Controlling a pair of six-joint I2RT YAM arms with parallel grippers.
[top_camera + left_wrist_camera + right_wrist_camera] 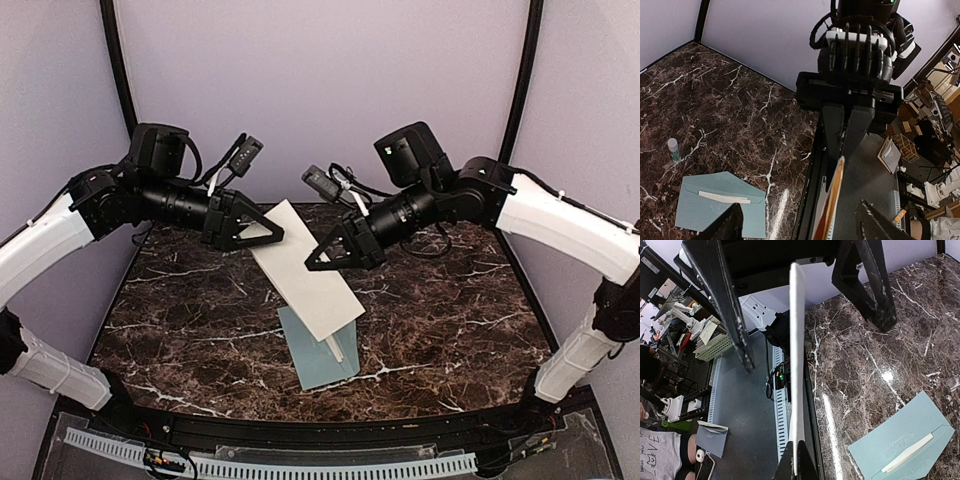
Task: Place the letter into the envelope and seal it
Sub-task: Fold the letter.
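Note:
The letter (305,270), a folded cream sheet, hangs tilted in the air over the table. My right gripper (314,264) is shut on its right edge. In the right wrist view the letter (797,365) runs edge-on up from the pinching right gripper (799,460). My left gripper (272,233) stands open around the sheet's upper left part. In the left wrist view the letter (832,200) shows edge-on between its spread fingertips (729,225), touching neither. The envelope (320,355), pale grey-teal, lies flat below with its flap open and a white strip showing (715,205) (905,440).
A small white-and-green glue stick (673,149) stands upright on the dark marble table (180,320), to the left of the envelope in the left wrist view. Purple walls close the back and sides. The table's front edge (300,425) lies just below the envelope.

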